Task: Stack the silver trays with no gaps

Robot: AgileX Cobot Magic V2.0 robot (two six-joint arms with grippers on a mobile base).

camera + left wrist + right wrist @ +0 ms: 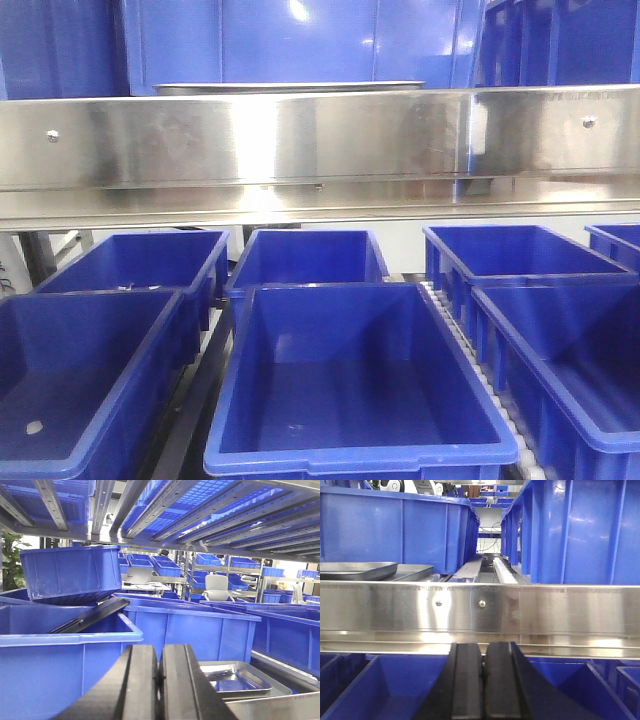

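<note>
Front view, left to right: open blue bins (pixel 120 300) in rows along the bottom, a large one (pixel 360 385) at centre, more bins (pixel 560 310) at right; above them a long steel band (pixel 320 145) across the whole width, and just over its top edge, left of centre to right of centre, the thin rim of the silver trays (pixel 290 87) against a blue wall of bins. Left wrist view: blue bins at left, one tilted bin (pixel 70 575) resting on a dark flat piece; left gripper (pixel 159 685) at bottom centre, jaws pressed together with only a hairline between, holding nothing; silver trays (pixel 240 680) just right of it, low beside a bin wall, one lying in another. Right wrist view: silver trays (pixel 357 570) at far left behind the steel band (pixel 480 610), beside a bin; right gripper (pixel 483 680) at bottom centre, jaws closed on nothing, below the band, over a blue bin
</note>
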